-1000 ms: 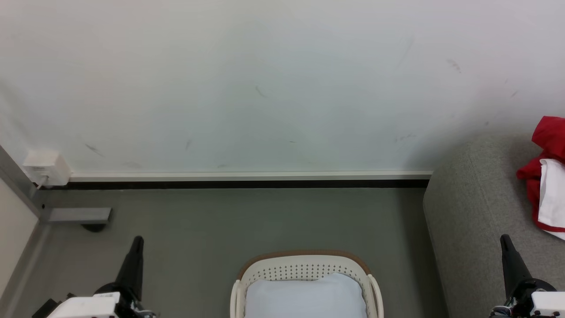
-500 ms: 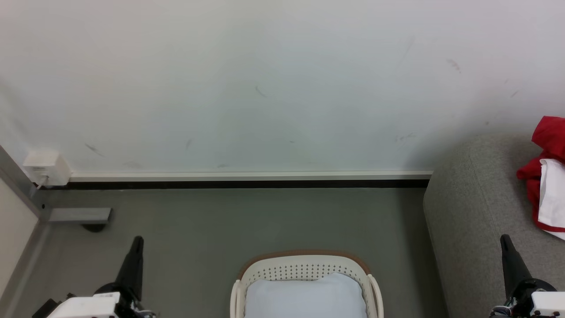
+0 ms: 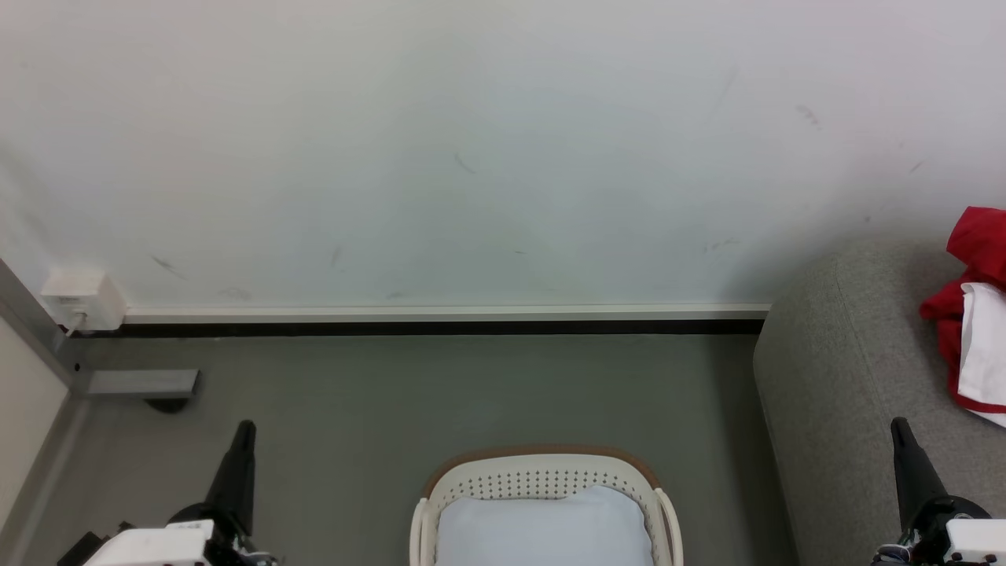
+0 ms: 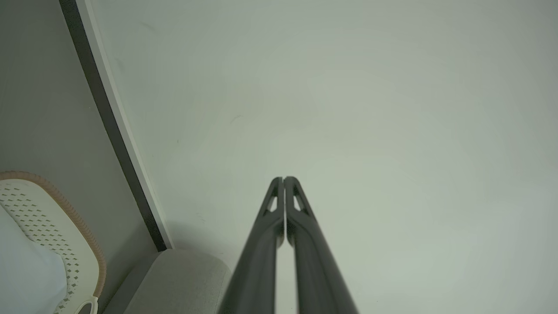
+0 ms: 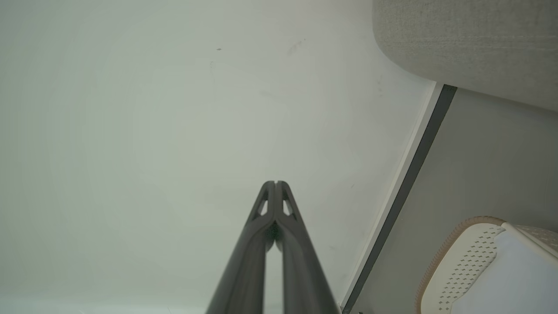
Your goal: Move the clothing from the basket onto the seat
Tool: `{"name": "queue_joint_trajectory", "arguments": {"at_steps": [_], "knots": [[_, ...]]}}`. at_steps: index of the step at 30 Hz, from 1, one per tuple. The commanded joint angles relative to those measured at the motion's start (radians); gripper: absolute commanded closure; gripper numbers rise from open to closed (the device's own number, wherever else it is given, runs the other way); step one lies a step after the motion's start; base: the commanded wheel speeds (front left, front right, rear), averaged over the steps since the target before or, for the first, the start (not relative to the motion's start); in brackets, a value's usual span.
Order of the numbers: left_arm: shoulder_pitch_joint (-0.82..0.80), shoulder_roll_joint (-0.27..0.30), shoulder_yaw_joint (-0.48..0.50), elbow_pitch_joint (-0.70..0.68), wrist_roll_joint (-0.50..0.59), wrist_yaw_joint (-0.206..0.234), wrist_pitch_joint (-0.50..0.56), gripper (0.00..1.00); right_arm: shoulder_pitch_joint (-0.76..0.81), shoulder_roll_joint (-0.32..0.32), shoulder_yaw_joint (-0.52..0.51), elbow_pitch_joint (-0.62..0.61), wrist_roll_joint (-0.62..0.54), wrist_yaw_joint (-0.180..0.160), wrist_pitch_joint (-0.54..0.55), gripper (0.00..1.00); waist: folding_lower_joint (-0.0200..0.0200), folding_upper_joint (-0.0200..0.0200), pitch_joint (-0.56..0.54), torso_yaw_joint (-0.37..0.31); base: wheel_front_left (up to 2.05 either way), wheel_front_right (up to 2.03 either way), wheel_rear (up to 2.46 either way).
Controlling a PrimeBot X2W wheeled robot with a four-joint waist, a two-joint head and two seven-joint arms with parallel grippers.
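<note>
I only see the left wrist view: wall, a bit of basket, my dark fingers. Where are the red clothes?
Observer: Red and white clothing lies on the grey sofa, at the head view's right edge.
Operator: Is more in the basket?
Observer: Across the basket, side to side, a pale blue pad lies on top.
Operator: And my other arm?
Observer: The right gripper is shut and empty, pointing at the wall.
</note>
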Motion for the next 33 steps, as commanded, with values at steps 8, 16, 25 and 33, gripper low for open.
{"name": "queue_joint_trajectory", "arguments": {"at_steps": [8,16,25,33], "knots": [[-0.009,0.002,0.001,-0.003,-0.014,-0.004,0.004,1.0,-0.012,-0.008,-0.004,-0.005,0.001,-0.002,0.003,1.0,0.0,0.0,0.0,0.0,0.0,0.0,0.0],[-0.009,0.002,0.001,-0.003,-0.014,-0.004,0.004,1.0,-0.012,-0.008,-0.004,-0.005,0.001,-0.002,0.003,1.0,0.0,0.0,0.0,0.0,0.0,0.0,0.0],[-0.009,0.002,0.001,-0.003,-0.014,-0.004,0.004,1.0,-0.012,-0.008,-0.004,-0.005,0.001,-0.002,0.003,1.0,0.0,0.0,0.0,0.0,0.0,0.0,0.0],[-0.009,0.002,0.001,-0.003,-0.014,-0.004,0.004,1.0,-0.012,-0.008,-0.004,-0.005,0.001,-0.002,0.003,1.0,0.0,0.0,0.0,0.0,0.0,0.0,0.0]]}}
